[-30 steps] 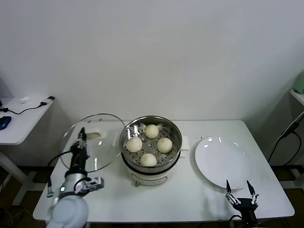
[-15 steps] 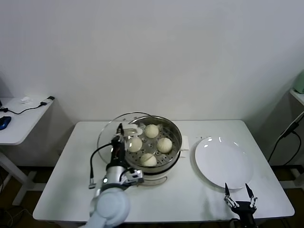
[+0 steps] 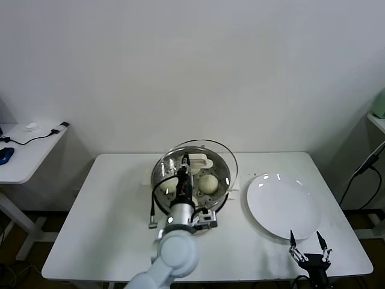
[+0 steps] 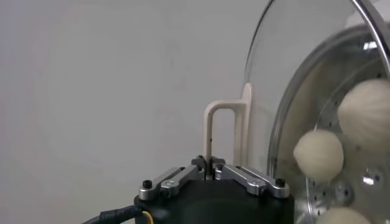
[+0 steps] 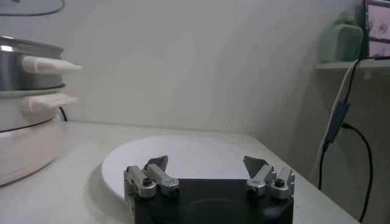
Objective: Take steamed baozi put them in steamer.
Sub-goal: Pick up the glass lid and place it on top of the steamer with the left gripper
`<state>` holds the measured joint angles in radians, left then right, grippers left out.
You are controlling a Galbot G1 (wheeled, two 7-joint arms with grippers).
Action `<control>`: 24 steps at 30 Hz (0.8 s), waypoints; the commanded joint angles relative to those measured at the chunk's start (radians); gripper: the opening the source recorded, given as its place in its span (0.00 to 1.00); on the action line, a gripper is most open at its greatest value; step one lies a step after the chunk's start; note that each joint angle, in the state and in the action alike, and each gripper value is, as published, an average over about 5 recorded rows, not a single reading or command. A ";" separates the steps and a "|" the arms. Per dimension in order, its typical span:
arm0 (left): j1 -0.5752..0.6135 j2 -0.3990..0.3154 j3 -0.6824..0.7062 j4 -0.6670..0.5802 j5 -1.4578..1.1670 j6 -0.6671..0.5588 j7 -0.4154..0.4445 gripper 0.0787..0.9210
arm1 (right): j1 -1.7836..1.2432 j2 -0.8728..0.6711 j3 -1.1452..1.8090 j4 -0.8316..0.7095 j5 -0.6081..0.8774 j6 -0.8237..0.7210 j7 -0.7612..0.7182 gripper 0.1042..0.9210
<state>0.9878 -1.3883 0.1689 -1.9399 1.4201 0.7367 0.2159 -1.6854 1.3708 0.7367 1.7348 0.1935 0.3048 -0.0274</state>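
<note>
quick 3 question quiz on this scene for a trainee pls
1. True or false: the left gripper is shut on the glass lid by its white handle.
2. Where are the baozi? A) on the white plate B) in the steamer C) on the table
3. Fill in: the right gripper, near the table's front edge, is ____.

Key: 1 true; 2 B; 3 open

Steamer [image 3: 224, 180]: shiny steel pot on white base, table centre, left of plate. Baozi [image 3: 208, 183]: cream-white domes on perforated tray inside, partly hidden.
</note>
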 commanded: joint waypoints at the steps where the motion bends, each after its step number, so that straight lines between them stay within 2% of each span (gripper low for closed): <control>1: -0.056 -0.042 0.041 0.104 0.021 0.030 0.003 0.07 | -0.001 -0.006 0.009 -0.004 0.013 0.011 0.005 0.88; 16: -0.033 0.002 -0.029 0.137 0.050 0.013 -0.002 0.07 | 0.009 -0.004 0.011 -0.019 0.013 0.022 0.007 0.88; 24: -0.015 0.000 -0.030 0.126 0.053 0.010 0.003 0.07 | 0.011 -0.003 0.010 -0.025 0.012 0.025 0.005 0.88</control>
<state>0.9686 -1.3843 0.1449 -1.8222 1.4620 0.7363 0.2160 -1.6754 1.3673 0.7459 1.7121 0.2040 0.3268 -0.0210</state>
